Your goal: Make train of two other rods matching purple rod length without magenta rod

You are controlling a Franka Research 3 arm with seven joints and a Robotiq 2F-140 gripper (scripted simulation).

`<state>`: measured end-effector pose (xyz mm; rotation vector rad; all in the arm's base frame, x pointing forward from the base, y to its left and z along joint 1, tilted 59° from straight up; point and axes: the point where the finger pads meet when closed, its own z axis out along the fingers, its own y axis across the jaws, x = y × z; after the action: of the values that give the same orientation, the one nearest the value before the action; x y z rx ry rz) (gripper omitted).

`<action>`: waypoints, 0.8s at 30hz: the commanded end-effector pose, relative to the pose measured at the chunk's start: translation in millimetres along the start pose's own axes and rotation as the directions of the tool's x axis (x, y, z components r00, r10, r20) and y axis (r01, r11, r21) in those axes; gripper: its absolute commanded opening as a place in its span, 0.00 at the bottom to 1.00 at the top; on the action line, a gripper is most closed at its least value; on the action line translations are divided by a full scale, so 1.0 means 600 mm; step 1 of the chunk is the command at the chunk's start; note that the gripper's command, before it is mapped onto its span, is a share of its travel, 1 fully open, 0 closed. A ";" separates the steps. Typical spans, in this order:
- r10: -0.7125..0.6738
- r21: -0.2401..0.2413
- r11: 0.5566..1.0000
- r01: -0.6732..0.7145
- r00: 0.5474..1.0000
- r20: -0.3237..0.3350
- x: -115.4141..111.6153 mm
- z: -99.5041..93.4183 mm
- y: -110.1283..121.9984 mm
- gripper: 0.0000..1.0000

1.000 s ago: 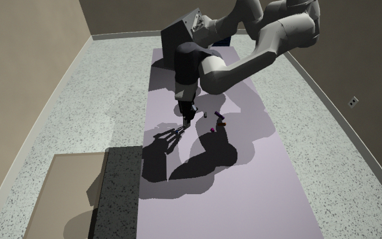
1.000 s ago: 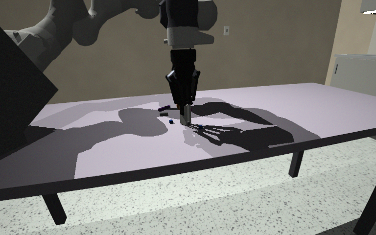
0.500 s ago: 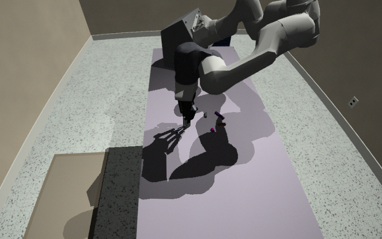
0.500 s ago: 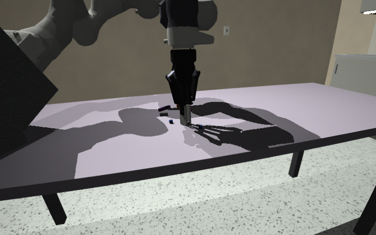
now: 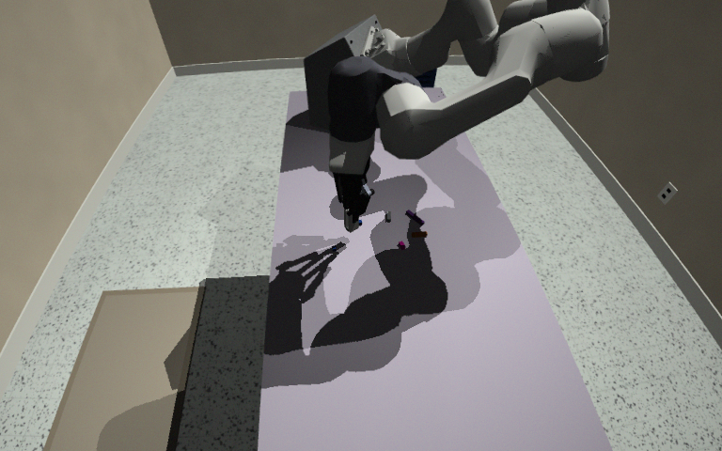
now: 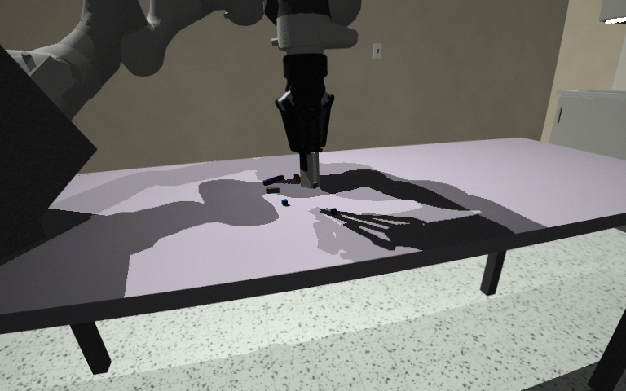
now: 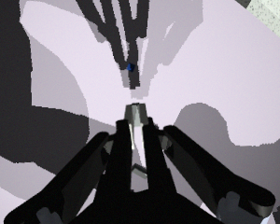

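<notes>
My gripper (image 5: 349,225) (image 6: 310,184) (image 7: 136,113) is shut on a grey rod (image 6: 315,185), mostly hidden between the fingertips, and holds it a little above the table. Another grey rod (image 5: 387,216) (image 6: 272,190) lies behind the fingers. The purple rod (image 5: 415,217) (image 6: 273,179) lies farther off, near an orange rod (image 5: 419,234) (image 6: 297,177). A magenta rod (image 5: 401,244) lies in front of the orange one and is hidden in the exterior view. One blue rod (image 5: 360,222) (image 6: 284,202) lies near the fingertips in the top view. Another blue rod (image 5: 334,247) (image 6: 333,211) (image 7: 131,67) lies in the finger shadow.
The lavender table (image 5: 437,402) (image 6: 175,261) bears dark arm shadows. The arm's mount (image 5: 320,78) (image 6: 20,155) stands at one end. A lower brown surface (image 5: 124,334) stands beside the table's left edge in the top view.
</notes>
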<state>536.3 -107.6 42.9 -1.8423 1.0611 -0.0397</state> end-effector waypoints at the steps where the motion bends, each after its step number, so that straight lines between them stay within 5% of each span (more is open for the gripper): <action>1: 0.009 0.002 1.000 -0.009 1.000 0.012 -0.006 -0.046 -0.001 0.03; 7: 0.009 0.002 1.000 -0.009 1.000 0.012 -0.005 -0.091 -0.001 0.03; 19: 0.004 0.002 1.000 -0.004 1.000 0.012 -0.006 -0.094 -0.001 0.03; 24: -0.207 0.005 0.978 0.207 0.978 0.009 -0.046 -0.097 -0.019 0.03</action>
<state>503.0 -135.8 85.7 -1.8677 0.9961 -0.0650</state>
